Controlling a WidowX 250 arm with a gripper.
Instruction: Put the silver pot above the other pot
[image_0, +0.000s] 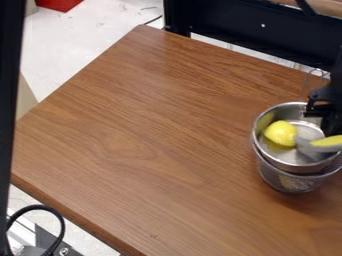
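Camera view: the silver pot (292, 109), a yellow piece (280, 133) inside, sits over the other pot (286, 183) at the table's (143, 135) right side. I judge the stacking nearly done, with only letting go, if I grip it, and backing off left. My pincer (319, 111) hangs at its far rim; whether it is spread or closed, I can't tell, crowded as I am at the edge.

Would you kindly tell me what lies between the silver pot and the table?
In the camera view, the other pot lies between the silver pot and the table.
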